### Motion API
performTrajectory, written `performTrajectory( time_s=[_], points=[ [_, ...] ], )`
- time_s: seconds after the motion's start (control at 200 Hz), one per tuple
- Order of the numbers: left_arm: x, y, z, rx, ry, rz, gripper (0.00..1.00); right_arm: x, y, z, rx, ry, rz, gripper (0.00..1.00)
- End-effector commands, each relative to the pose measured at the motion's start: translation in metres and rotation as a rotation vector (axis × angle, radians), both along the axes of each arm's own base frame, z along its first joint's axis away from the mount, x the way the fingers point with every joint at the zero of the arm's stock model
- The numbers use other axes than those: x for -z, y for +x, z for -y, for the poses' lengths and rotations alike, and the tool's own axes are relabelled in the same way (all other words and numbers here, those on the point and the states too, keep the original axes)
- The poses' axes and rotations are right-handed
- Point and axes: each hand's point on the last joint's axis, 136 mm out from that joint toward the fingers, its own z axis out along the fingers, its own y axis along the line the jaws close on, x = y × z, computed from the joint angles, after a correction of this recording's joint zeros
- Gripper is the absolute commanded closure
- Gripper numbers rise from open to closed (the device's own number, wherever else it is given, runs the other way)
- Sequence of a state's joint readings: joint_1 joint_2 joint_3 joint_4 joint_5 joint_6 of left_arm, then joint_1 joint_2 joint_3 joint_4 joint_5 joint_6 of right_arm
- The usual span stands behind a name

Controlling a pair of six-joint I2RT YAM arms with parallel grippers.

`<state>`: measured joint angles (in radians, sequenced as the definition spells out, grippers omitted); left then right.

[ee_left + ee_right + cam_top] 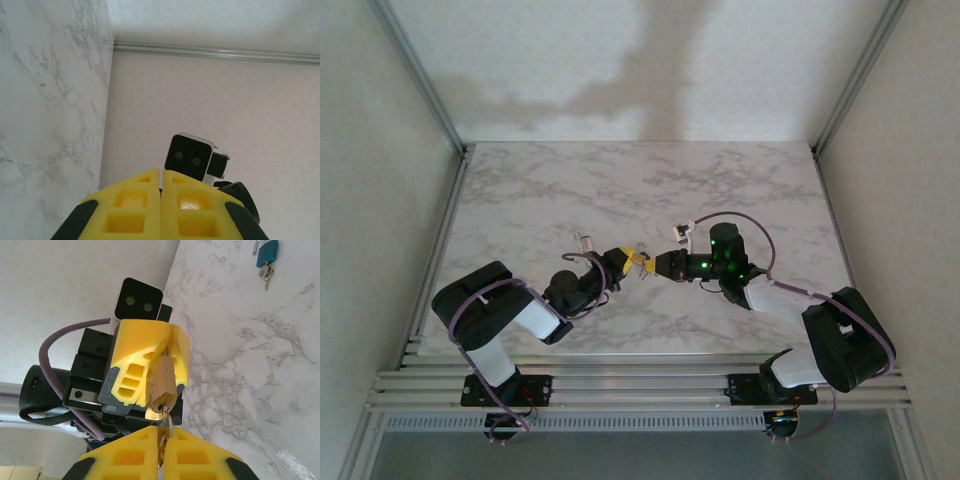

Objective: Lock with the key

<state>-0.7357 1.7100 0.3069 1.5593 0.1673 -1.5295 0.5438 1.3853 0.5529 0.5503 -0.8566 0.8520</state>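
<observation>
Key (163, 430) — in brass padlock (163, 380), right gripper (161, 446) pinching

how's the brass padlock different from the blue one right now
The brass padlock is clamped in the left gripper above the table; the blue padlock lies on it. The brass padlock has the key at its keyhole, pinched by the right gripper; the blue padlock's keys lie unheld. Both are small.

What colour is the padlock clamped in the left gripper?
Brass-gold; the padlock shows best in the right wrist view.
</observation>
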Motion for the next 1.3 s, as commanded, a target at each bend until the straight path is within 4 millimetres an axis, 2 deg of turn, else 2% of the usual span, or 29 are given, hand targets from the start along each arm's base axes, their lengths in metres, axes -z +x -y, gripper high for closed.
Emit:
performTrajectory(
  time_s=[0.0, 0.621, 0.786, 0.891, 1.016, 1.296],
  points=[
    [-0.022, -0.008, 0.015, 0.053, -0.041, 0.069, 1.0, -0.003, 0.002, -0.003, 0.007, 0.016, 0.05, 0.92],
    [-0.022, -0.021, 0.025, 0.081, -0.087, 0.075, 1.0, -0.018, 0.007, -0.003, 0.049, 0.154, 0.084, 0.92],
    [-0.02, -0.022, 0.025, 0.082, -0.087, 0.072, 1.0, -0.019, 0.009, -0.002, 0.068, 0.156, 0.088, 0.87],
    [-0.02, -0.023, 0.024, 0.082, -0.089, 0.072, 1.0, -0.02, 0.009, -0.002, 0.067, 0.155, 0.089, 0.91],
    [-0.022, -0.023, 0.021, 0.073, -0.095, 0.076, 1.0, -0.019, 0.009, -0.002, 0.065, 0.148, 0.083, 1.0],
    [-0.029, -0.017, 0.002, -0.005, -0.094, 0.091, 1.0, -0.018, 0.007, 0.001, 0.067, 0.137, 0.069, 1.0]
  ],
)
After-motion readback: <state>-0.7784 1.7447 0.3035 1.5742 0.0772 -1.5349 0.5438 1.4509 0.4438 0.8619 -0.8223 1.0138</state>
